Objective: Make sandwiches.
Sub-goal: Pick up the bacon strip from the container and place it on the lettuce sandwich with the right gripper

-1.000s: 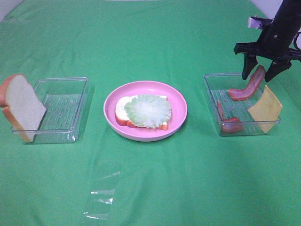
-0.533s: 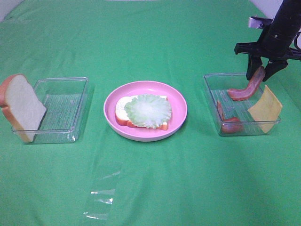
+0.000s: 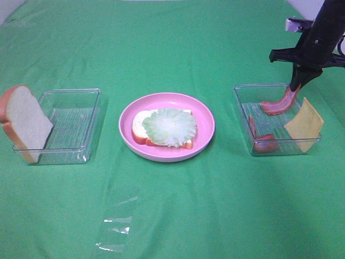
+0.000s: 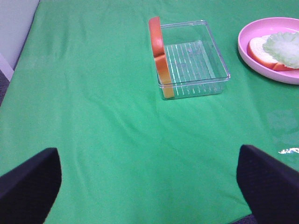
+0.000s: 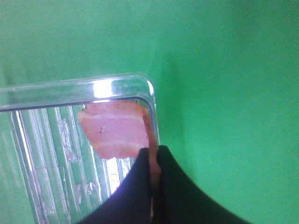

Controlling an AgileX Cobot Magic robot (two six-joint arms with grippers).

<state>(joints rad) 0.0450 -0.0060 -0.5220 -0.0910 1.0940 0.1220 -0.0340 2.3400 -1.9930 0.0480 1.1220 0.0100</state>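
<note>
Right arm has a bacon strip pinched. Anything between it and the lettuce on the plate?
Only the tray wall facing the pink plate: the bacon strip hangs with its lower end inside the tray. Beyond that, bare cloth up to the lettuce.

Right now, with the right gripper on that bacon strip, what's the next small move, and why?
Probably lift straight up. The right gripper is shut on the bacon strip, whose lower end rests in the clear tray; raising it clears the wall before carrying it to the lettuce.
</note>
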